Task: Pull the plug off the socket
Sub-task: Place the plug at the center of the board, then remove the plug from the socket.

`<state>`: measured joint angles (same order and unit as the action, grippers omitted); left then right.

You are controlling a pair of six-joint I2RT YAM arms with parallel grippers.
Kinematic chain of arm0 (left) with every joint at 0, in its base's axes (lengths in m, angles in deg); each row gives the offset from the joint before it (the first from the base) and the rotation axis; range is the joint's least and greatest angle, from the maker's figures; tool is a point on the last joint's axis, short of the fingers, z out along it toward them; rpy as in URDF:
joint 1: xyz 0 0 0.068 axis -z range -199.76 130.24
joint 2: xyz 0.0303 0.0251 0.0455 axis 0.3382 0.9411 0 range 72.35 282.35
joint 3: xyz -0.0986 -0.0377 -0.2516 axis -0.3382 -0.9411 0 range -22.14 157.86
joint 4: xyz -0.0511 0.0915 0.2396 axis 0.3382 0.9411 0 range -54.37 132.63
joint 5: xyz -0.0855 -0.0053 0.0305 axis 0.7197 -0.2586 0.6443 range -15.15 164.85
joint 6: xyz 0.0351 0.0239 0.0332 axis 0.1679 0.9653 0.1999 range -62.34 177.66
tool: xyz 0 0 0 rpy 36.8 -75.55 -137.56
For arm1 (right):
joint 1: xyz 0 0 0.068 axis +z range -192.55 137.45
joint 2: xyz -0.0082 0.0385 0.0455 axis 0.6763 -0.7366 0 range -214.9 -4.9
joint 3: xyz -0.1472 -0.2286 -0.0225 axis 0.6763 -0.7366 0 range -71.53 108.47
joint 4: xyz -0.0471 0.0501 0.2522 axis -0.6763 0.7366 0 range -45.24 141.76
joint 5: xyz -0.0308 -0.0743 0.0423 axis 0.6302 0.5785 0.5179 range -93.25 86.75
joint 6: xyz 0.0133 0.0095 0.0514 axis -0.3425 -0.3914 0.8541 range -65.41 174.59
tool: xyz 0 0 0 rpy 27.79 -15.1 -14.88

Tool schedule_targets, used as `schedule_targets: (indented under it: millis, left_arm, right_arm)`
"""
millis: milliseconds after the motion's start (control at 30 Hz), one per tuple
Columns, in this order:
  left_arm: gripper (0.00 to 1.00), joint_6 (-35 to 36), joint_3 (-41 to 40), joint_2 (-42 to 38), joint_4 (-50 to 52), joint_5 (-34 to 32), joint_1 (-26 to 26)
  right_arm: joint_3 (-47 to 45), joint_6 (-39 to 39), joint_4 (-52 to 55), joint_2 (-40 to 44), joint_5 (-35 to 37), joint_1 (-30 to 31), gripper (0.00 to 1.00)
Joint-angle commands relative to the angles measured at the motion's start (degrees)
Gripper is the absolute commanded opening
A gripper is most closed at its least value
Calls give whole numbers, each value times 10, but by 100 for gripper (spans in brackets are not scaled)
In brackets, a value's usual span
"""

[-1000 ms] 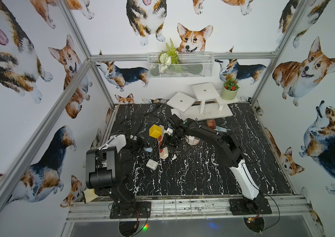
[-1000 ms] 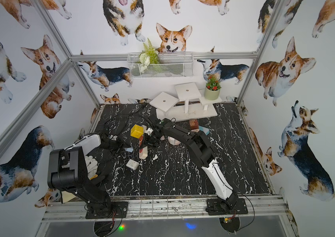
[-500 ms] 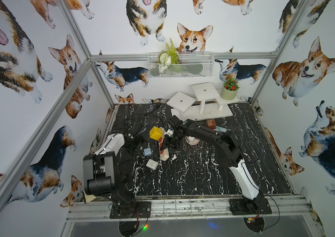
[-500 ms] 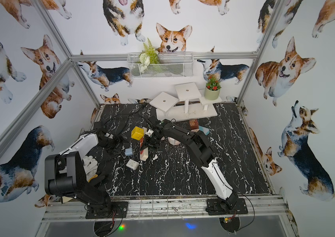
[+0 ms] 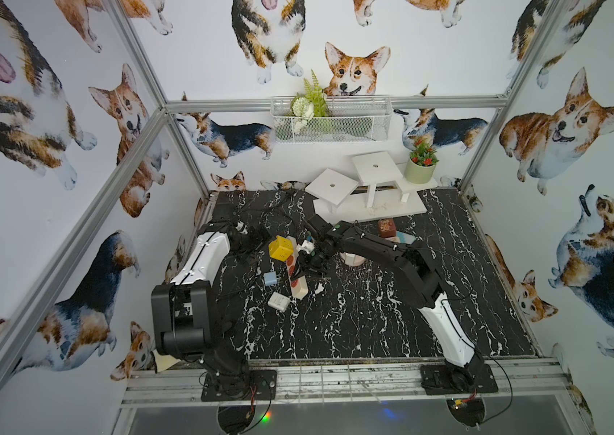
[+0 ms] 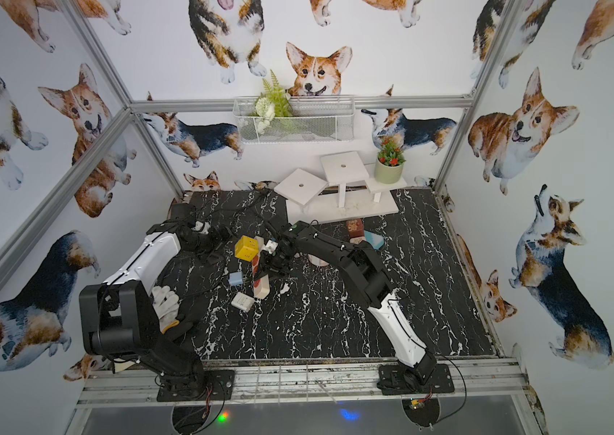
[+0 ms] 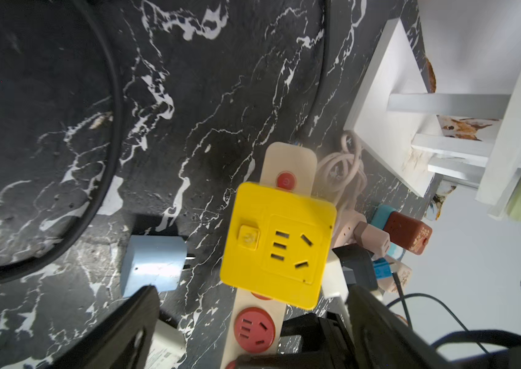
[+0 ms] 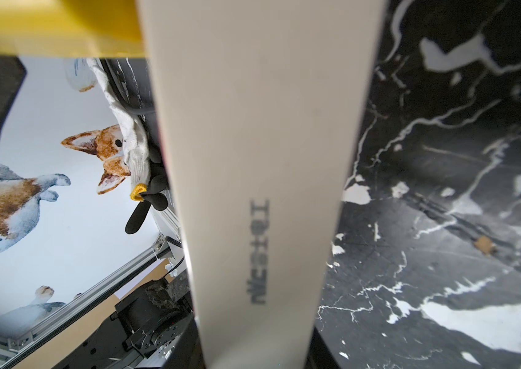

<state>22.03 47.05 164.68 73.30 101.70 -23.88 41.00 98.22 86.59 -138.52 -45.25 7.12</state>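
Note:
A beige power strip with red sockets (image 5: 298, 287) (image 6: 261, 288) lies near the table's middle, a yellow cube adapter (image 5: 281, 248) (image 7: 280, 242) plugged into it. A light-blue plug (image 5: 270, 279) (image 6: 236, 279) (image 7: 153, 263) lies loose on the table beside the strip, its prongs toward it. My left gripper (image 5: 251, 244) (image 7: 252, 319) hangs open behind the plug with nothing between its fingers (image 7: 118, 332). My right gripper (image 5: 315, 260) (image 8: 252, 351) is shut on the strip, whose beige face (image 8: 259, 159) fills the right wrist view.
A white adapter (image 5: 278, 301) lies in front of the blue plug. The strip's coiled cord (image 7: 345, 169), a brown box (image 5: 387, 228) and a pale round object (image 5: 350, 259) sit behind. White stands (image 5: 373, 169) and a potted plant (image 5: 420, 171) line the back. Black cables (image 5: 260, 205) run at back left.
My left gripper has opened, let go of the light-blue plug and drawn back toward the left rear. The plug now rests on the table. The right arm has stayed put.

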Motion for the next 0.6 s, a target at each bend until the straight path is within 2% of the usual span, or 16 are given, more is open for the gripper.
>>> schedule_targets:
  millis: [0,267,567]
  left_arm:
    - [97,2,0,23,-24,28,3]
    - [96,-5,0,66,-51,70,9]
    - [77,-33,-8,74,-92,112,10]
  right_arm:
    - [1,-24,-21,7,-22,4,0]
    - [-19,-22,-52,22,-35,8,0]
    - [-17,-25,-48,14,-36,8,0]
